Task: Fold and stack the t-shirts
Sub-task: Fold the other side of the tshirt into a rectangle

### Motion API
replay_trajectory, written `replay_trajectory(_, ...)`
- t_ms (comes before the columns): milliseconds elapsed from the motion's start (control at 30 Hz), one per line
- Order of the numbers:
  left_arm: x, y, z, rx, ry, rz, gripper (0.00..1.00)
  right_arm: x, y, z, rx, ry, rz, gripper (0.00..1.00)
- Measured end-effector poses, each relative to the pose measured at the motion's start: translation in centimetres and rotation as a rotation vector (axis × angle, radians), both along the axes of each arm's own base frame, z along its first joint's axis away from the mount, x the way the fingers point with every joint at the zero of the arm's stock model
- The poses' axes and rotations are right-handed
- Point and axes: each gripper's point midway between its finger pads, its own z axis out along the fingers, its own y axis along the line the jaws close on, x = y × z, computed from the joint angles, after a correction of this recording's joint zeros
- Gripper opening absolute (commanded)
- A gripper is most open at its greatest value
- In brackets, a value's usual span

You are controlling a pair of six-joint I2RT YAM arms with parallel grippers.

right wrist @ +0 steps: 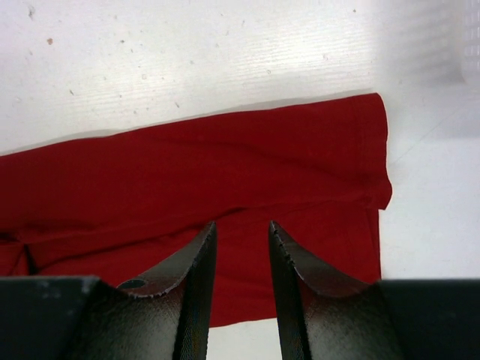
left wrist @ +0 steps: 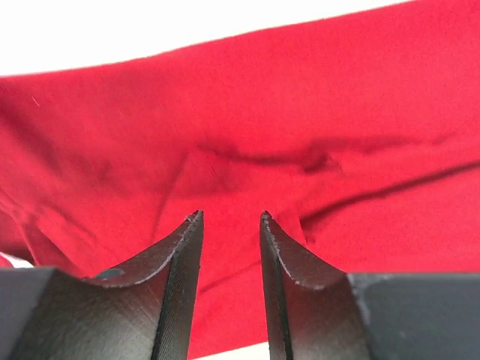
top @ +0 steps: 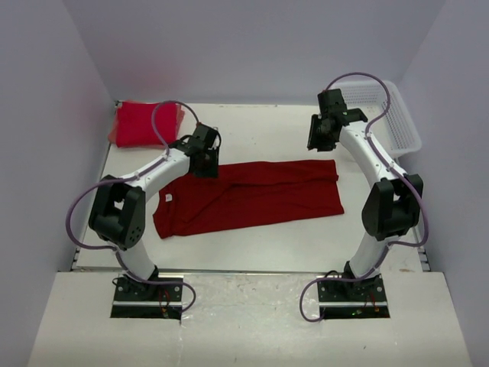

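White desk (top: 260,256) carries the crimson t-shirt (top: 252,200), seemingly folded lengthwise, between your arms. Your left end effector (top: 205,164) and right end effector (top: 319,139) hover over it, jaws parted, gripping nothing. If you pinch one layer only, the fold could slide apart.

Both units match. The left arm (top: 157,170) and right arm (top: 365,149) have smooth white link shells, rounded in section, with bulky black joint housings (top: 118,214) between them. Each stands on a black base plate (top: 149,294) bordered by pale metal rail. A purple cable (top: 73,218) loops loosely along each arm, base to wrist. The left gripper (left wrist: 231,217) and right gripper (right wrist: 241,223) are matte black. Their curved fingers (right wrist: 191,277) taper to thin tips, with finely ridged inner faces and slightly toothed edges. There is a round hole (left wrist: 110,274) in one finger mount.
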Motion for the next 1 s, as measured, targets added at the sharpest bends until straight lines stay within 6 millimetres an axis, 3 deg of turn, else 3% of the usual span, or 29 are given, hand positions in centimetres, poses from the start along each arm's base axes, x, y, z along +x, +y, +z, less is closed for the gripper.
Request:
replay_trajectory(167, 2.3, 1.3, 0.1, -0.028, -0.008, 0.024, 0.38, 0.2, 0.0, 0.7, 0.005, -0.025, 0.001, 0.35)
replay_trajectory(300, 3.1, 2.5, -0.9, -0.032, 0.015, 0.044, 0.38, 0.2, 0.0, 0.7, 0.004, -0.027, 0.003, 0.35)
replay_trajectory(533, 2.6, 1.3, -3.0, -0.075, 0.088, 0.006, 0.38, 0.3, 0.1, 0.8, 0.004, -0.032, 0.005, 0.35)
replay_trajectory(1000, 2.2, 0.3, -3.3, -0.125, 0.113, -0.028, 0.37, 0.3, 0.0, 0.8, 0.004, -0.033, 0.006, 0.35)
